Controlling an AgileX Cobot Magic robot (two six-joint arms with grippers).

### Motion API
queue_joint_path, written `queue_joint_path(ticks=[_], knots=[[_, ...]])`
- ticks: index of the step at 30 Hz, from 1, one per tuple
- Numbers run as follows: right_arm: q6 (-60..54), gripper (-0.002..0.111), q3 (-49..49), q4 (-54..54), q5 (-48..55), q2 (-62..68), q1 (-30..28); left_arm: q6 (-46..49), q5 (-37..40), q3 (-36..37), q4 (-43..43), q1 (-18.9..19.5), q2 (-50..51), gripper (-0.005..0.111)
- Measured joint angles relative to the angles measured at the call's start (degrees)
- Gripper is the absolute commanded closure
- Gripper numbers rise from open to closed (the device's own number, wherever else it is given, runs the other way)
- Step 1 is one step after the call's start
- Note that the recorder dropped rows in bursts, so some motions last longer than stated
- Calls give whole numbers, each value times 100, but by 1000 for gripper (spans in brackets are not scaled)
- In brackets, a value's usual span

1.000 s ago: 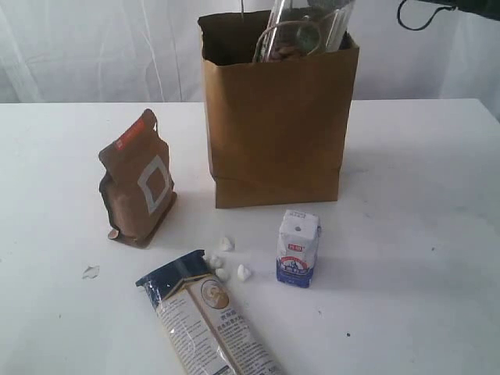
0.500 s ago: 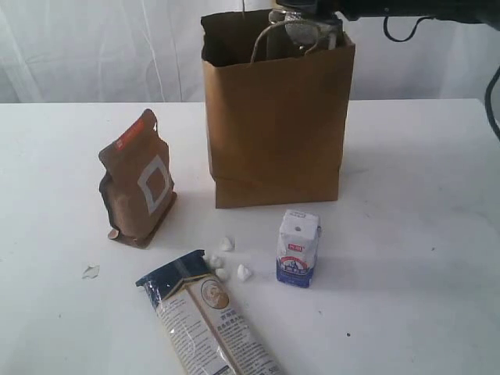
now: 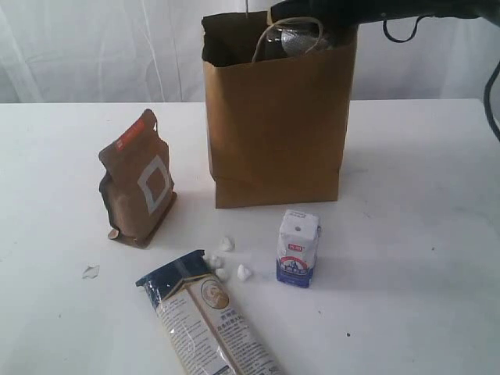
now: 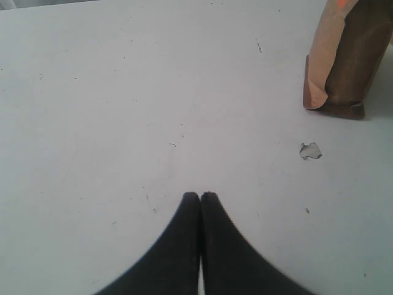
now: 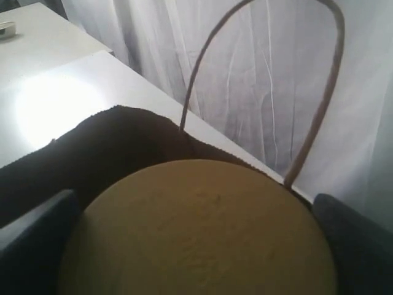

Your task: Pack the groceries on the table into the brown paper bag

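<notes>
My right gripper is shut on the tan-lidded clear jar, one finger on each side of the lid. It holds the jar in the mouth of the brown paper bag, between the loop handles. On the table in front of the bag are the brown red-labelled pouch, the noodle packet, the white-blue carton and small white lumps. My left gripper is shut and empty over bare tabletop, some way from the pouch.
A small pale scrap lies on the table left of the noodle packet, also seen as the scrap near the pouch. White curtains hang behind the table. The right arm reaches in above the bag from the right.
The right arm has come in over the bag and lowered the jar from above the rim down into the bag's mouth. The items on the table have not moved.
</notes>
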Motion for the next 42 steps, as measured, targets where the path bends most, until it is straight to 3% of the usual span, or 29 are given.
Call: queue_joint_path(ticks=[20,28,42], knots=[[455,44,-3,-278,367,-358,10,0,0,0,0,0,0,107],[1122,35,-3,-1241,405,-457,43,0,0,0,0,0,0,107],[1364,35,-3,-1241,278,-458,170,0,0,0,0,0,0,107]])
